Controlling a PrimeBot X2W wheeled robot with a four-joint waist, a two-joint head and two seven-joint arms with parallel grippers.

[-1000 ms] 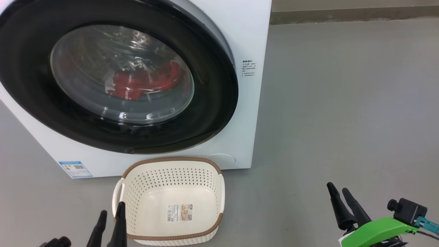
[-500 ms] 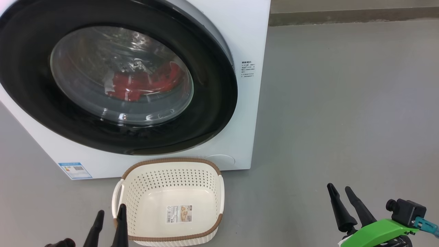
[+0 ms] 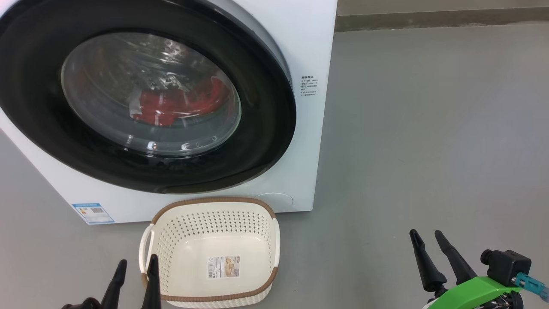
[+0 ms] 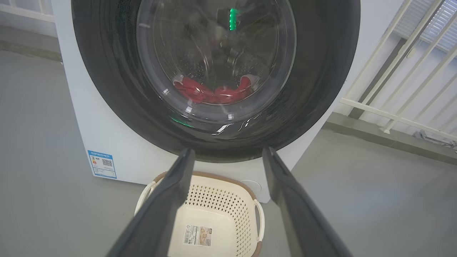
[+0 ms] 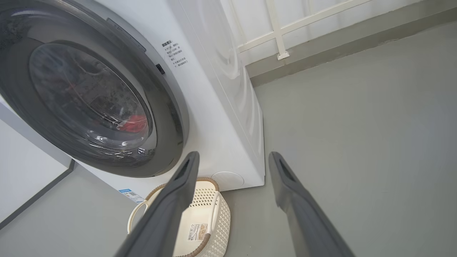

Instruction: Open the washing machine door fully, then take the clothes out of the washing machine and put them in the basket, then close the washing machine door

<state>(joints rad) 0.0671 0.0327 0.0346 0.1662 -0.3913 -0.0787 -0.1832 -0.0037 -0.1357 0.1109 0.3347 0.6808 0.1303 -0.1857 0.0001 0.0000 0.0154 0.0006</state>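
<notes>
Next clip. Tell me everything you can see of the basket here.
The basket is a cream-white perforated plastic tub, a rounded rectangle with a brown woven-look rim and looped side handles. It is empty save a paper label on its bottom. It stands upright on the grey floor, close before the washing machine, below its closed door.

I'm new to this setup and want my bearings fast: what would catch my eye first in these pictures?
The washing machine door, a glossy black ring around bulging glass, dominates the head view's upper left, shut. Bright red clothes lie behind its glass. The cream basket stands on the grey floor right before the washing machine, holding just a paper label.
</notes>
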